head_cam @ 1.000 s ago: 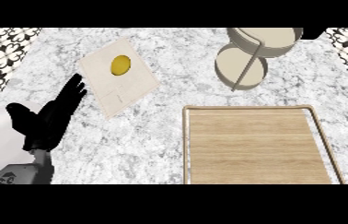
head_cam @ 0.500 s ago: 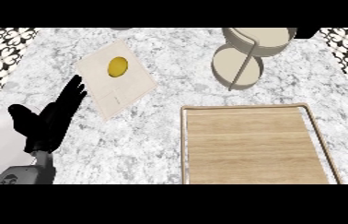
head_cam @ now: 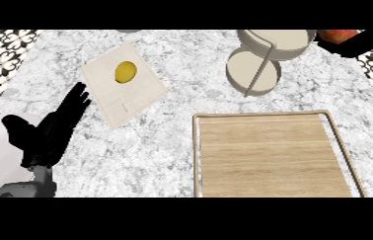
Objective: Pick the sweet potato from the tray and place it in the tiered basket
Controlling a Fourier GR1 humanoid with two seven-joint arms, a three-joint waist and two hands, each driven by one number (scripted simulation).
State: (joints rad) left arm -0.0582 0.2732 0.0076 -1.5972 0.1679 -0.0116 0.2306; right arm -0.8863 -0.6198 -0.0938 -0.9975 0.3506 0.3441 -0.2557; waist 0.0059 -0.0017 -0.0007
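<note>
The right hand [head_cam: 350,45], black, is seen only in part at the upper right corner of the frame, beside the top tier of the basket; an orange-red rounded object, taken to be the sweet potato [head_cam: 336,35], is shown against it at the frame's edge, and whether the fingers are closed round it cannot be told. The tiered basket [head_cam: 264,61], made of two round beige trays joined by a thin grey post, is placed just left of that hand, in the upper right. The rectangular light wooden tray [head_cam: 271,155] with a raised pale rim is shown below it, at lower right. The black left hand [head_cam: 45,130] is held open at the lower left, fingers straight, holding nothing. A yellow oval fruit [head_cam: 125,71] is laid on a beige square cloth at upper left, on the white marble counter [head_cam: 182,61].
</note>
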